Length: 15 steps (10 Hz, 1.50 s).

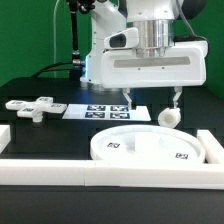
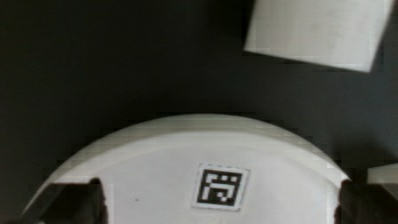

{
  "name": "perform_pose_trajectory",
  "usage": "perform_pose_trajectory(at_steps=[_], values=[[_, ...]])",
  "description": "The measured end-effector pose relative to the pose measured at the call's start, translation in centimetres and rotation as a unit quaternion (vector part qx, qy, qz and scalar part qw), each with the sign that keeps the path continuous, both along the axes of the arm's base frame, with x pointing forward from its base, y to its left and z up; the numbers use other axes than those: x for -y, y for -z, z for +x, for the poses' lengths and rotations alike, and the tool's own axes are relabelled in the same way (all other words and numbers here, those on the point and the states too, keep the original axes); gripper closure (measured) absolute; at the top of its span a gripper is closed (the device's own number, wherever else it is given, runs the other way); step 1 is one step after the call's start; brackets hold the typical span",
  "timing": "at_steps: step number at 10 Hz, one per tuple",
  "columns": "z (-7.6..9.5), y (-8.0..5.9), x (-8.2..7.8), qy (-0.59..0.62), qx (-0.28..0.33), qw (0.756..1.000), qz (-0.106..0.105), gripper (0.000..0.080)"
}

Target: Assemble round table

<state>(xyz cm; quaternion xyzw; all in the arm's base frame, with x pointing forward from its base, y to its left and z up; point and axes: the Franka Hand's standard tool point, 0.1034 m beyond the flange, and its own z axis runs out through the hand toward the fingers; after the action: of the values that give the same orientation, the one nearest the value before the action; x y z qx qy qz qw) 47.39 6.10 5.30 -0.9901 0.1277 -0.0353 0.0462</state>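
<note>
- The gripper (image 1: 152, 103) has its jaws wide open, and nothing is held between them.
- The big round disc (image 1: 150, 148) lies flat on the table, under the jaws.
- The short post (image 1: 169, 117) lies near the finger on the exterior view's right.
- The cross-shaped foot piece (image 1: 30, 106) lies well apart from the jaws, toward the exterior view's left.

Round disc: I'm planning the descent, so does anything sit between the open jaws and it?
Nothing visible does. In the wrist view the round disc lies below the open jaws with its top bare. The short post lies apart from the disc's rim, off to one side and not over it.
</note>
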Motion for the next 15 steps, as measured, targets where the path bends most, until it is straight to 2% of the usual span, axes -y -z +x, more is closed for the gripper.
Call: perform_pose_trajectory(at_steps=[5, 6, 8, 10, 11, 13, 15], values=[[-0.3, 0.2, -0.5, 0.155, -0.015, 0.987, 0.025, 0.0150], [-0.5, 0.5, -1.2, 0.172, -0.017, 0.985, 0.028, 0.0150], [-0.9, 0.8, -2.5, 0.167, -0.020, 0.985, 0.028, 0.0150], [-0.9, 0.8, -2.5, 0.154, -0.023, 0.987, 0.028, 0.0150], [-1.1, 0.9, -2.3, 0.147, -0.036, 0.988, 0.028, 0.0150], [-1.5, 0.9, -1.9, 0.124, -0.108, 0.986, 0.043, 0.0150], [-1.5, 0.9, -2.4, 0.081, -0.171, 0.980, 0.066, 0.0150]])
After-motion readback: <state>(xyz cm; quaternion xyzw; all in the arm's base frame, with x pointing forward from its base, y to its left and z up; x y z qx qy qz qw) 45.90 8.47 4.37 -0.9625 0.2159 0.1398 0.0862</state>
